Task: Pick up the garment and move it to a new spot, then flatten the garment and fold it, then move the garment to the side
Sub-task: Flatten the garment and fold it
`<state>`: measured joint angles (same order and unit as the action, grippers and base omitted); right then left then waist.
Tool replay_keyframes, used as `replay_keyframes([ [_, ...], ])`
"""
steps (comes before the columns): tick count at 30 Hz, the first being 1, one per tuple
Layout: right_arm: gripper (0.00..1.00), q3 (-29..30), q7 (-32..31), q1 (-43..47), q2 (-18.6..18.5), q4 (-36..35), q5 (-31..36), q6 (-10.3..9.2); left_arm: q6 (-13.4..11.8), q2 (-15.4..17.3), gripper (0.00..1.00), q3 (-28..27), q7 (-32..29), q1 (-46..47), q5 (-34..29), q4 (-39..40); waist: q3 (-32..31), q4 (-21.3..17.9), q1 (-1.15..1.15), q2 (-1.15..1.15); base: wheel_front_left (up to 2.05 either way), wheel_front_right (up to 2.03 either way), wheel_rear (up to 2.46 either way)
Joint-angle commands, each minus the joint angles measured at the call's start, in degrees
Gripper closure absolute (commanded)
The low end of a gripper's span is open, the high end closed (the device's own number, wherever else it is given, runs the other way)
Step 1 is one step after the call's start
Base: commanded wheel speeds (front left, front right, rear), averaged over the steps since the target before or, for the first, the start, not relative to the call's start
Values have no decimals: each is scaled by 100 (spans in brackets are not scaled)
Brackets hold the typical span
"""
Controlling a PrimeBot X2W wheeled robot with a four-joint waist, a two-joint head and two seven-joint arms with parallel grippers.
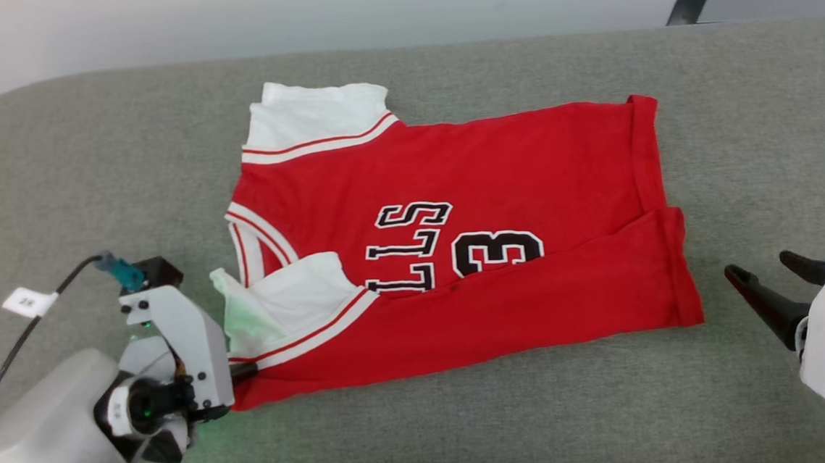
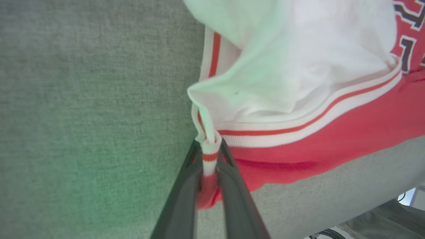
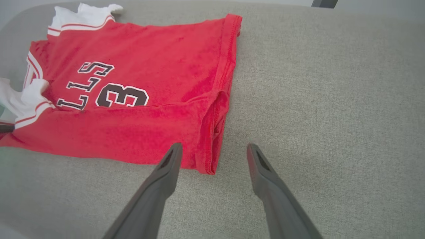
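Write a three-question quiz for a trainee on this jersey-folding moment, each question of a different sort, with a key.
1. True or false: the left gripper is shut on the striped trim at a corner of the garment.
2. Pick one. The right gripper is: A) open and holding nothing; B) shut on the red hem; C) shut on a white sleeve.
3. Fill in: the fold lies over part of the number, so the one printed digit that shows whole is ___.

Key: 1 true; 2 A; 3 the digit 3.
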<state>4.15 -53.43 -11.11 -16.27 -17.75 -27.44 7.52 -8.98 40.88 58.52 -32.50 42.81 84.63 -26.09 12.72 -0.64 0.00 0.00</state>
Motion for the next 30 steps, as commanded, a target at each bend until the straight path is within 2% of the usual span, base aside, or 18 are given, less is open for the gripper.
replay_keyframes([
  [1,0,25,-181,-113,-56,45,18,-7,52,-162,95,150,-83,-117,-63,-7,12,85,0,0,0,0,0],
  [7,0,66,-703,-386,-137,388,111,-7,77,-357,90,169,-81,207,-205,88,290,363,0,0,0,0,0],
  [15,0,6,-685,-587,-104,1038,287,-7,147,-674,91,128,26,626,-370,79,863,703,0,0,0,0,0],
  [21,0,-82,-719,-608,-8,1715,335,-7,229,-803,91,100,97,767,-423,-111,1035,830,0,0,0,0,0],
  [22,17,-155,-742,-606,8,1801,300,-6,242,-804,91,96,99,780,-422,-155,1041,834,0,0,0,0,0],
  [23,81,-148,-734,-627,58,1895,237,-6,255,-795,91,86,102,794,-419,-191,1046,834,0,0,0,0,0],
  [24,100,-151,-724,-652,61,1978,237,-6,260,-802,91,76,102,809,-408,-225,1047,837,0,0,0,0,0],
  [30,100,-210,-718,-747,-85,2257,182,-8,324,-737,91,60,66,768,-386,-430,950,801,0,0,0,0,0],
])
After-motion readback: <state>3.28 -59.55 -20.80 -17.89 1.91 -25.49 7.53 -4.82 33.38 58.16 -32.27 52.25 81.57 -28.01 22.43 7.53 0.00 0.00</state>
